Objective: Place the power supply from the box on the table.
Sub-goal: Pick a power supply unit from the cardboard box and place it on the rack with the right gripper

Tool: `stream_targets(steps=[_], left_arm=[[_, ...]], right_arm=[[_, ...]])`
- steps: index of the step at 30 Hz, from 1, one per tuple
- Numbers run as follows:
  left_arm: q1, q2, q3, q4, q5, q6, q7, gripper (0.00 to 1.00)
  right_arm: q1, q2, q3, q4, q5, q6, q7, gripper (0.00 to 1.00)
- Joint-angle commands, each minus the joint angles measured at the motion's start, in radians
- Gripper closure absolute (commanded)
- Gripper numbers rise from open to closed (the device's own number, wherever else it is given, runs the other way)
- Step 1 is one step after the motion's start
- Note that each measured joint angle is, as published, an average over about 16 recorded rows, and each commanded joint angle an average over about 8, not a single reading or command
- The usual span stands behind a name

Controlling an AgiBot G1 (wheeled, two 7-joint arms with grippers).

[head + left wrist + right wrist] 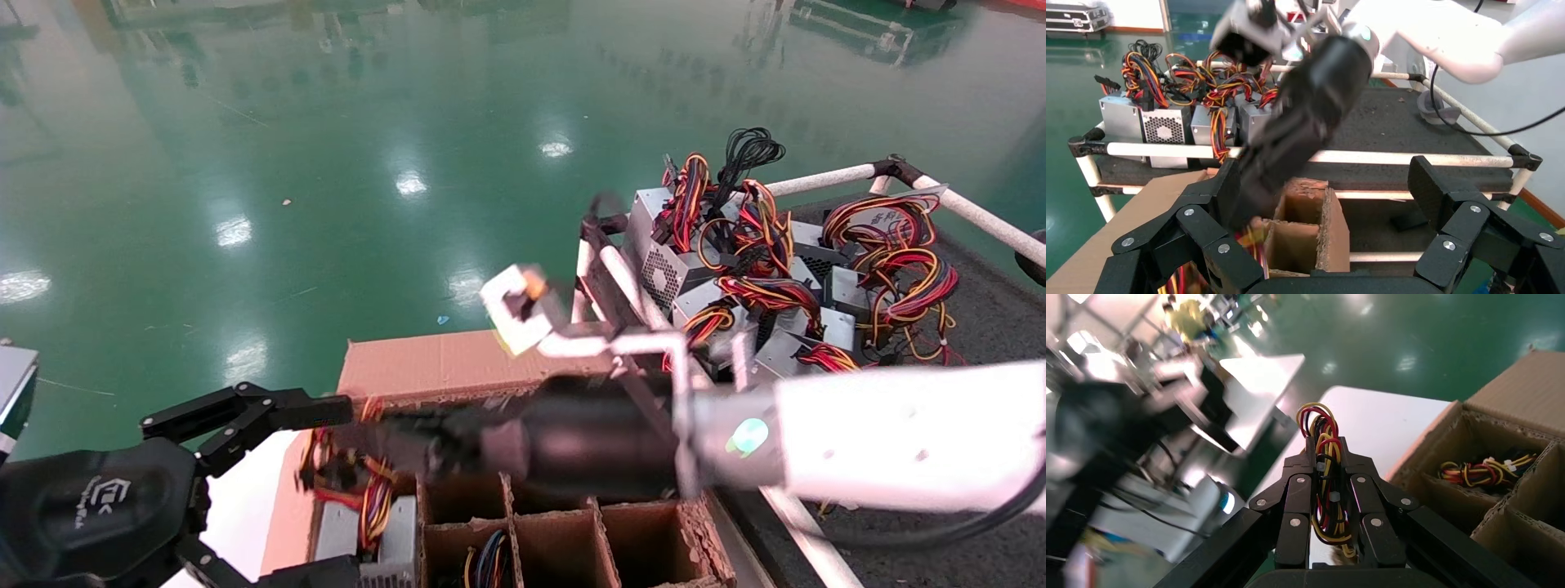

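Observation:
My right gripper reaches across the box and is shut on the red, yellow and black wire bundle of a power supply. That unit's silver-grey body hangs below the bundle at the box's left column of cells; whether it is clear of its cell is hidden. The left gripper is open beside the box's left side, its fingers spread wide and holding nothing. The table lies to the right of the box.
Several power supplies with tangled wires crowd the table's far left corner, behind a white rail. Another wire bundle lies in a box cell. Ragged dividers stand up. A white surface borders the box's left; green floor lies beyond.

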Motion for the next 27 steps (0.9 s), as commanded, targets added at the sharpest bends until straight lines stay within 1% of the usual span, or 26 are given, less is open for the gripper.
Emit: stream_targets(steps=[1, 9, 13, 16, 19, 21, 24, 27], left_arm=[[0.0, 0.0, 0.0, 0.0, 0.0, 0.0, 0.0, 0.0], [0.0, 0.0, 0.0, 0.0, 0.0, 0.0, 0.0, 0.0], [0.0, 0.0, 0.0, 0.0, 0.0, 0.0, 0.0, 0.0], [0.0, 0.0, 0.0, 0.0, 0.0, 0.0, 0.0, 0.0], [0.0, 0.0, 0.0, 0.0, 0.0, 0.0, 0.0, 0.0], [0.0, 0.0, 0.0, 0.0, 0.0, 0.0, 0.0, 0.0], [0.0, 0.0, 0.0, 0.0, 0.0, 0.0, 0.0, 0.0], [0.0, 0.0, 0.0, 0.0, 0.0, 0.0, 0.0, 0.0]], right_arm=[[0.022, 0.016, 0.011, -0.001, 0.027, -0.014, 0.061, 1.0], [0.118, 0.081, 0.061, -0.005, 0.086, -0.027, 0.225, 1.0], [0.173, 0.126, 0.112, -0.014, 0.131, -0.016, 0.284, 1.0], [0.215, 0.167, 0.159, -0.033, 0.162, 0.003, 0.31, 1.0], [0.252, 0.211, 0.205, -0.075, 0.182, 0.022, 0.31, 1.0], [0.276, 0.24, 0.234, -0.12, 0.191, 0.028, 0.293, 1.0], [0.307, 0.277, 0.274, -0.21, 0.205, 0.026, 0.242, 1.0], [0.333, 0.311, 0.313, -0.315, 0.225, 0.009, 0.167, 1.0]])
